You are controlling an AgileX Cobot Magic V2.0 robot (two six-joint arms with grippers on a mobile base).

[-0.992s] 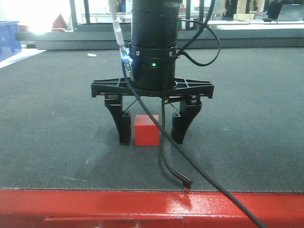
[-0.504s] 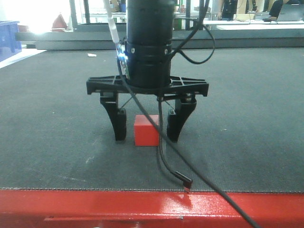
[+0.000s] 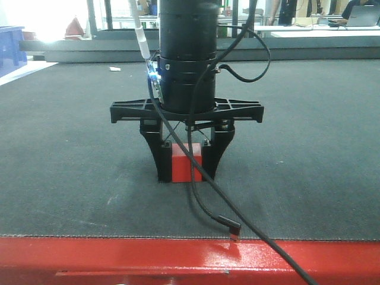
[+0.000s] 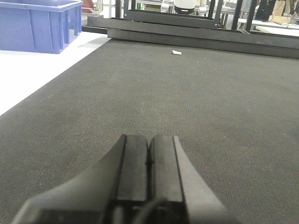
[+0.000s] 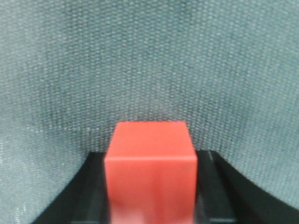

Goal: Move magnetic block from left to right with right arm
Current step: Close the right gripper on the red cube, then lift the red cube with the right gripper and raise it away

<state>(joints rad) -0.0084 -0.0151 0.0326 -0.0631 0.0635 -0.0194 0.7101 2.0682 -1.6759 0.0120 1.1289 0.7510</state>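
Note:
The magnetic block [image 3: 181, 164], a small plain red cube, sits on the dark mat between the two black fingers of my right gripper [image 3: 186, 174]. Both fingers press against its sides, so the gripper is shut on it. In the right wrist view the block [image 5: 149, 163] fills the gap between the jaws of the right gripper [image 5: 150, 158], with its top face showing. My left gripper [image 4: 149, 140] is held well above the table, pointing sideways out over bare mat, its jaws shut together with nothing between them.
A black cable with a connector end [image 3: 230, 226] hangs from the right arm in front of the block. The red table edge [image 3: 119, 255] runs along the front. A blue bin [image 4: 37, 23] stands at the far left, and a small white scrap [image 4: 176, 52] lies far back before a black frame [image 4: 196, 39].
The right gripper's fingers have closed inward from either side onto the block, which has stayed in the same spot on the mat.

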